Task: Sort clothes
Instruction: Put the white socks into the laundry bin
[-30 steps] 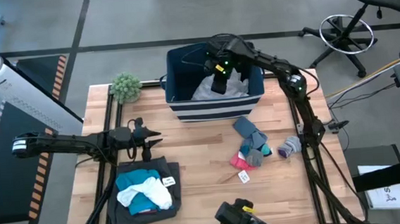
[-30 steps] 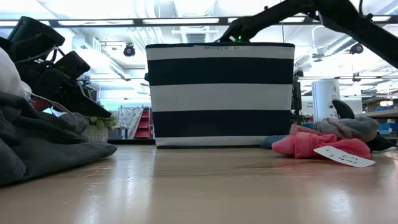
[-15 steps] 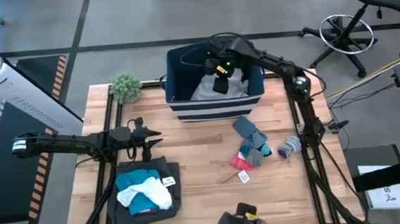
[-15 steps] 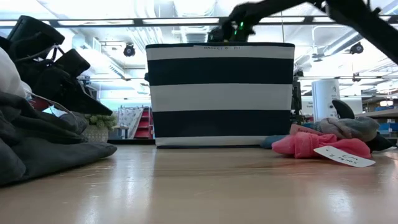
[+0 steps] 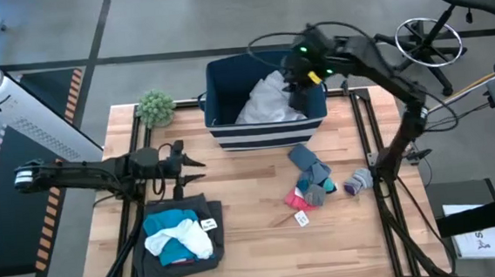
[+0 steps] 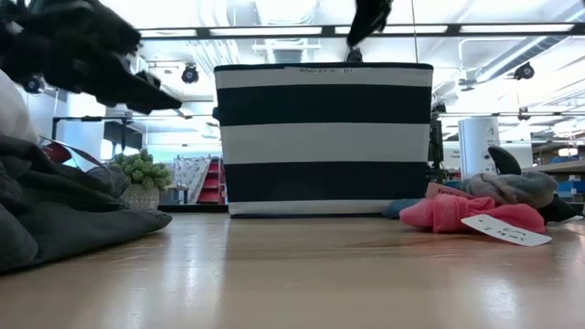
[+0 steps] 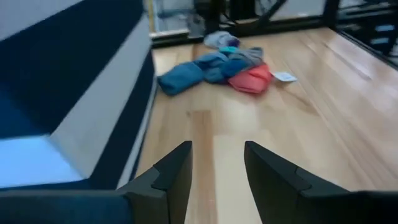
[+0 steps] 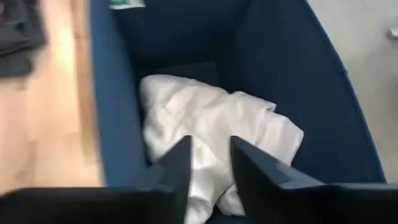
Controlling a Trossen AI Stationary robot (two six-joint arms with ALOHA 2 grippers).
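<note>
A large white garment lies crumpled inside the navy striped bin at the table's far edge; it also shows in the right wrist view. My right gripper hovers open and empty above the bin's right side, its fingers over the white garment. My left gripper is open and empty above the table's left part, pointing toward the right edge. A dark grey garment lies near left with teal and white pieces on it. Small socks lie in a heap right of centre.
A small potted plant stands at the far left corner beside the bin. A grey-purple sock lies near the right edge. A white tag lies by the pink sock. Bare wood lies between the pile and the socks.
My right gripper has risen out of the bin and gone toward the table's right edge, leaving the white garment lying in the bin, where more of it now shows. My left gripper has gone up a little.
</note>
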